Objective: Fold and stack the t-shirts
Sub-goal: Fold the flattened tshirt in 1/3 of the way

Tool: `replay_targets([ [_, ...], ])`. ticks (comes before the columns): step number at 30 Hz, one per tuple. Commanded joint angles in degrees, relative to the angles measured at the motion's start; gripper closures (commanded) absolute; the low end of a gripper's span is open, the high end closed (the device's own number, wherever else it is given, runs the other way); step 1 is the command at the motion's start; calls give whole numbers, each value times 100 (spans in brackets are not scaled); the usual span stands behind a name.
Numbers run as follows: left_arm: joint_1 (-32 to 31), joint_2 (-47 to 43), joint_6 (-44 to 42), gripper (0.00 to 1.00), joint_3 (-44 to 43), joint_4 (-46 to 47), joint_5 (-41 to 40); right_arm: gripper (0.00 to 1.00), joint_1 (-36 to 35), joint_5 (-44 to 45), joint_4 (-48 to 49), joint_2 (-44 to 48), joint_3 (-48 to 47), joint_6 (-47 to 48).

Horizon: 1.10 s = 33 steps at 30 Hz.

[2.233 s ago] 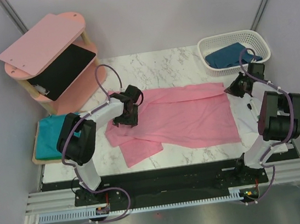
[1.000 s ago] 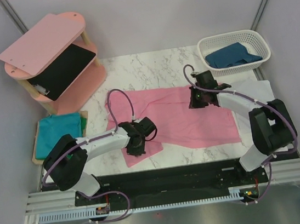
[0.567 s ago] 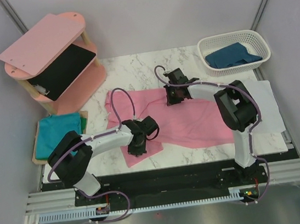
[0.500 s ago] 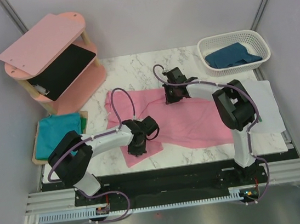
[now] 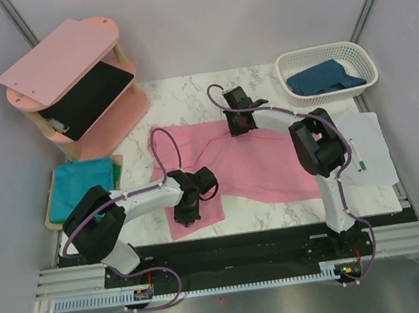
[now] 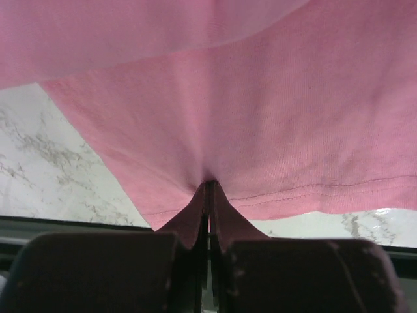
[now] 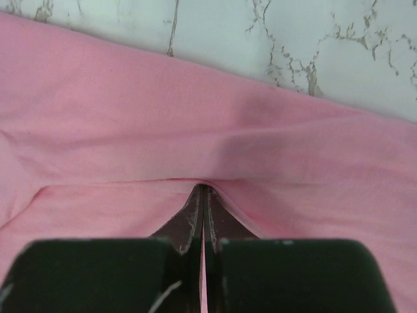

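Right claw (image 5: 238, 124) moved farther left, left claw (image 5: 185, 212) nearer; both pinching pink t-shirt (image 5: 272, 165), tips buried.

We can read no text, label, brand, number or sign in any view. The light pink t-shirt (image 5: 272, 165) in the middle of the desk, the pink shelf unit (image 5: 65, 56) at the far left corner, the white basket (image 5: 319, 51) at the far right corner and the white sheet (image 5: 374, 142) at the right edge show us only plain surfaces, or marks too small to tell.
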<state>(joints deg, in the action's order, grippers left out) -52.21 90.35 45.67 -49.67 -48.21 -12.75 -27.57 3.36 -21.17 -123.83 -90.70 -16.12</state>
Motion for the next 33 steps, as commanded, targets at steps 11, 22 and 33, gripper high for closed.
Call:
replay_targets([
  [11, -88, -931, 627, 98, 256, -1586, 467, 100, 94, 289, -256, -151, -124, 206],
  [22, -176, -1363, 786, 98, -192, -1360, -288, 100, 85, -141, 16, 1201, 667, 48],
  [33, -176, 132, 504, 98, -430, -410, -272, 100, 164, -125, -62, 2653, 1273, -93],
])
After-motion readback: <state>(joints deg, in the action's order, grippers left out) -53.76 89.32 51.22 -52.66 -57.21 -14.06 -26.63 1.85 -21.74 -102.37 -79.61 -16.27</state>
